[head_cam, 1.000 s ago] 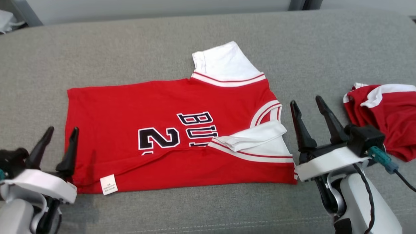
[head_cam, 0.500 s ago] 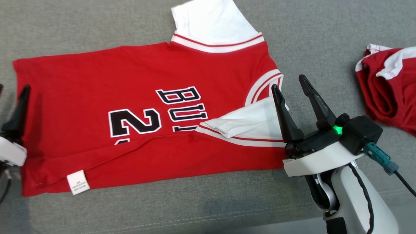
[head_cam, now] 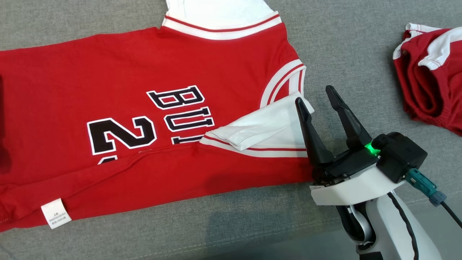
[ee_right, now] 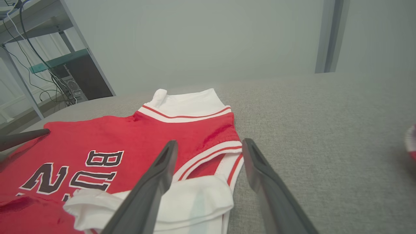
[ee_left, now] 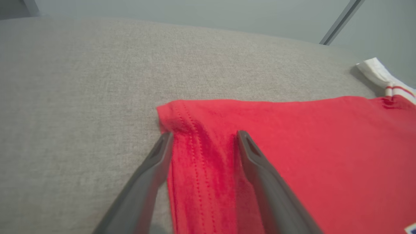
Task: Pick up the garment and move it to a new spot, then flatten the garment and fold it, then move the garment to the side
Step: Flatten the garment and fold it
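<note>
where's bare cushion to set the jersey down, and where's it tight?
Bare: cushion between jersey and the crumpled red garment; the strip on the robot's side of the jersey; beyond its hem corner, by the left gripper. Tight: right gripper at the folded white sleeve.

You're in a lab or test room, not a home. The work surface is a wide grey fabric cushion [head_cam: 343, 54], sofa-like, with a stitched seam [head_cam: 252, 240] along its front edge. Past its far edge there's a bare pale-grey wall [ee_right: 208, 39] with a grey metal post [ee_right: 330, 35] against it. Off the far left corner stands a metal rack [ee_right: 19, 70], with loose cables [ee_right: 48, 71] hanging down it and what looks like a dark PC tower [ee_right: 73, 89] under its shelf. Home-like bits: the cushion and the red jersey [head_cam: 144, 57] spread on it. Rack, cabling and PC say rig room.
</note>
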Motion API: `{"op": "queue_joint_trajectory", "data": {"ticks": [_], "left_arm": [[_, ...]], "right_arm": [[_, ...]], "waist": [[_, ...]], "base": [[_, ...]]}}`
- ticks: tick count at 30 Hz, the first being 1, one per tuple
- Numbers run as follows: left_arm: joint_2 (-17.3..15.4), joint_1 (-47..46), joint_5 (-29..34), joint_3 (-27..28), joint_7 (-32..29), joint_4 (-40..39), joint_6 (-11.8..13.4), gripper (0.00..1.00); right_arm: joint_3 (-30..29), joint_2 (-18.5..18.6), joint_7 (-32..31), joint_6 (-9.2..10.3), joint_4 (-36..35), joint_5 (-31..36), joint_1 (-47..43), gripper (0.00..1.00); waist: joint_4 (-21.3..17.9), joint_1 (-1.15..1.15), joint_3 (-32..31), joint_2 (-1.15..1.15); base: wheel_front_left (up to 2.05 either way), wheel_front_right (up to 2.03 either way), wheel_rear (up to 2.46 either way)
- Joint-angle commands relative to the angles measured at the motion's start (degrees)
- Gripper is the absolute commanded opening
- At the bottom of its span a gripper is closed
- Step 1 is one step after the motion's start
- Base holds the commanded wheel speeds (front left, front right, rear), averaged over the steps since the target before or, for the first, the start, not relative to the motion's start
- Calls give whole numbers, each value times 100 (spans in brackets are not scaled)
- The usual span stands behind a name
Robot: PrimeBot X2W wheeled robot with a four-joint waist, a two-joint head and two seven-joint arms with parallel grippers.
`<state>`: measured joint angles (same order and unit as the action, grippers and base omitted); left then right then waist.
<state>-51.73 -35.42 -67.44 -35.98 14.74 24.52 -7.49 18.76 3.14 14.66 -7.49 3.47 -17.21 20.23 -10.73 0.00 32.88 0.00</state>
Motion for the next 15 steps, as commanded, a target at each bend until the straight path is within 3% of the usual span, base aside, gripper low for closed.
{"op": "queue_joint_trajectory", "data": {"ticks": [1,9,11,15], "left_arm": [[-377,-179,-46,135,26,-102,0,100],[-650,-371,-291,-372,26,-245,0,100],[-690,-447,-308,-441,26,-283,0,2],[-646,-535,-179,-349,26,-341,0,0]], "right_arm": [[116,-26,34,0,-185,-20,-143,100],[245,-26,34,0,-288,-30,-126,100],[257,-26,34,0,-313,-30,-128,100],[194,-26,34,0,-328,-32,-139,100]], "waist": [[-11,0,28,0],[-114,0,142,0],[-137,0,160,0],[-115,0,155,0]], "base": [[0,0,0],[0,0,0],[0,0,0],[0,0,0]]}}
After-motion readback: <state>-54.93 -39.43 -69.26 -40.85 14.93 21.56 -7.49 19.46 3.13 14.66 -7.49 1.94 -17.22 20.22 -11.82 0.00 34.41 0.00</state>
